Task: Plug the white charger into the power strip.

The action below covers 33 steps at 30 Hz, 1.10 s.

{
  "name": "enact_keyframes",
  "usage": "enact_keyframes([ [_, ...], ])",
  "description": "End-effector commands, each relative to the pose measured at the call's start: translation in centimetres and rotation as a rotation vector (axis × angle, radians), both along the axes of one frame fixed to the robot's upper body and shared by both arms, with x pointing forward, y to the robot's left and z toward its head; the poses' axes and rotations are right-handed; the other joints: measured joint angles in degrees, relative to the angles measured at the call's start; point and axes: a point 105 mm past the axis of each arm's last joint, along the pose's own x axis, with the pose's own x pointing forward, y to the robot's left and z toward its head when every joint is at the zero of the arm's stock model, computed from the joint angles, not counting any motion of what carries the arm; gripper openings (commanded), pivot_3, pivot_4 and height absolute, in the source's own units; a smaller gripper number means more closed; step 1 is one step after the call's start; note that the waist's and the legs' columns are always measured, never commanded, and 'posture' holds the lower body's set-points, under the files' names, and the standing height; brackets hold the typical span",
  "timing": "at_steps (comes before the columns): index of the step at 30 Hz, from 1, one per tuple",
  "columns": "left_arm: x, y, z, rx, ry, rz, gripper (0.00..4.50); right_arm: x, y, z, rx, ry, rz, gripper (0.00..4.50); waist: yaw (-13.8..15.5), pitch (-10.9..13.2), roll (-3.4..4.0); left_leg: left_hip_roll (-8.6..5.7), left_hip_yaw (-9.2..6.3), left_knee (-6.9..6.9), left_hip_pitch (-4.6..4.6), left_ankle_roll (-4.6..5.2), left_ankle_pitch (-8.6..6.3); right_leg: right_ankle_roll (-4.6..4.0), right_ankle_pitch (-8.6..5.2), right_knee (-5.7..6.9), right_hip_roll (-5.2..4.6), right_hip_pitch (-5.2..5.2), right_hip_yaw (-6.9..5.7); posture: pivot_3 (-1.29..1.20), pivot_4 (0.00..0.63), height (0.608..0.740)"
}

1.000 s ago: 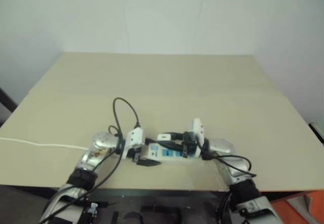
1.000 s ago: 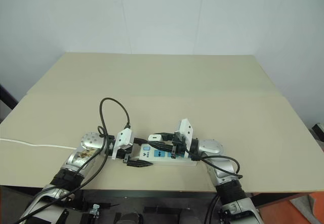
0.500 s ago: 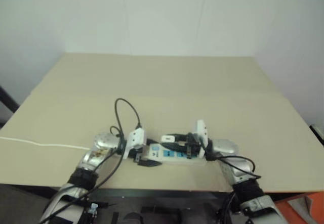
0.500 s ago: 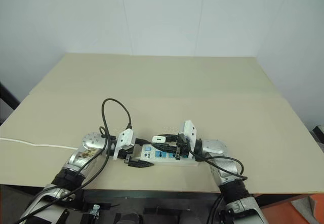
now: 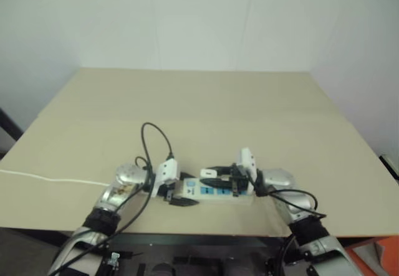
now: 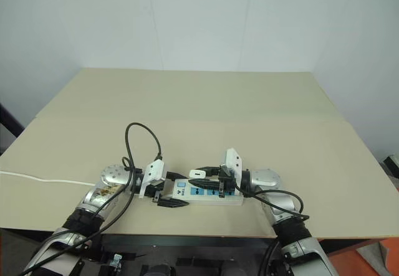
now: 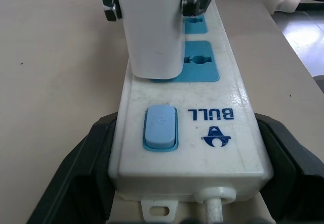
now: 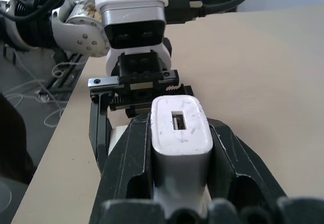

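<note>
The power strip (image 6: 209, 195) lies flat near the table's front edge, with its blue switch (image 7: 160, 128) towards my left arm. My left gripper (image 6: 173, 197) is shut on that switch end, one black finger (image 7: 83, 166) on each long side. The white charger (image 7: 152, 34) stands upright with its base against the first blue socket panel (image 7: 200, 68) beside the switch; its prongs are hidden. My right gripper (image 8: 179, 148) is shut on the white charger (image 8: 178, 130), reaching in from the right above the strip.
The table's front edge (image 6: 187, 231) runs just below the strip. A black cable (image 6: 140, 133) loops up from my left wrist. A thin white cord (image 6: 37, 178) trails off the table's left side. The tabletop (image 6: 206, 114) stretches away behind both arms.
The right gripper has tilted a little with the charger still in its grip. The left gripper and the strip have stayed where they were.
</note>
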Motion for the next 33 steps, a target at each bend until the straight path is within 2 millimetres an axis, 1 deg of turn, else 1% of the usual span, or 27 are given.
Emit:
enact_keyframes([
  [1, -0.4, 1.7, -0.9, 0.060, 0.042, 0.011, 3.29, -0.2, -1.3, -4.6, -0.173, 0.148, -0.030, 1.16, -0.14, -0.02, 0.00, 0.01, 0.01, 0.00, 0.02, 0.00, 0.00, -0.02, -0.01, 0.01, 0.01, 0.00, 0.01, 0.00, 0.150, 0.740],
  [4, -0.4, 1.7, -0.9, 0.059, 0.042, 0.012, 3.29, -0.1, -0.8, -5.0, -0.186, 0.166, -0.016, 1.16, -0.25, -0.07, 0.01, 0.04, 0.01, -0.02, 0.05, 0.00, 0.00, -0.04, -0.03, 0.01, 0.04, 0.00, 0.01, 0.00, 0.150, 0.740],
  [8, -0.4, 1.6, -0.9, 0.058, 0.042, 0.015, 3.29, -0.1, -1.0, -5.7, -0.202, 0.181, -0.018, 1.16, -0.65, -0.21, 0.01, 0.06, 0.01, -0.04, 0.14, 0.00, 0.00, -0.05, -0.03, 0.01, 0.06, 0.06, 0.03, 0.00, 0.150, 0.740],
  [13, -0.5, 1.7, -1.0, 0.058, 0.044, 0.018, 3.29, -0.6, -1.8, -6.5, -0.211, 0.207, -0.036, 1.16, -0.77, -0.41, 0.05, 0.06, 0.01, -0.07, 0.17, 0.00, 0.00, -0.07, -0.07, 0.00, 0.06, 0.09, 0.04, 0.00, 0.150, 0.740],
  [17, -0.6, 1.8, -1.0, 0.059, 0.045, 0.018, 3.29, -0.6, -2.6, -7.1, -0.219, 0.223, -0.065, 1.16, -0.77, -0.48, 0.05, 0.06, 0.02, -0.09, 0.17, 0.00, 0.00, -0.07, -0.08, 0.00, 0.06, 0.09, 0.04, 0.00, 0.150, 0.740],
  [23, -0.5, 1.9, -1.0, 0.059, 0.043, 0.023, 3.29, -1.2, -3.6, -8.1, -0.255, 0.244, -0.068, 1.16, -0.76, -0.57, 0.05, 0.06, 0.02, -0.10, 0.17, 0.00, -0.01, -0.07, -0.11, -0.02, 0.06, 0.09, 0.04, 0.00, 0.150, 0.740],
  [27, -0.5, 1.9, -1.0, 0.060, 0.043, 0.023, 3.29, -1.2, -3.6, -8.1, -0.259, 0.243, -0.062, 1.16, -0.75, -0.58, 0.05, 0.06, 0.01, -0.11, 0.17, 0.00, -0.02, -0.07, -0.12, -0.03, 0.06, 0.09, 0.03, 0.00, 0.150, 0.740],
  [30, -0.5, 2.0, -1.0, 0.062, 0.045, 0.020, 3.29, -1.1, -3.3, -8.0, -0.293, 0.223, -0.017, 1.16, -0.74, -0.58, 0.05, 0.06, 0.02, -0.12, 0.17, 0.00, -0.03, -0.07, -0.13, -0.03, 0.06, 0.09, 0.03, 0.00, 0.150, 0.740],
  [33, -0.5, 2.0, -1.0, 0.064, 0.045, 0.018, 3.29, -0.7, -2.7, -7.8, -0.291, 0.235, 0.000, 1.16, -0.77, -0.59, 0.05, 0.06, 0.02, -0.12, 0.18, 0.00, -0.03, -0.06, -0.13, -0.03, 0.05, 0.10, 0.04, 0.00, 0.150, 0.740],
])
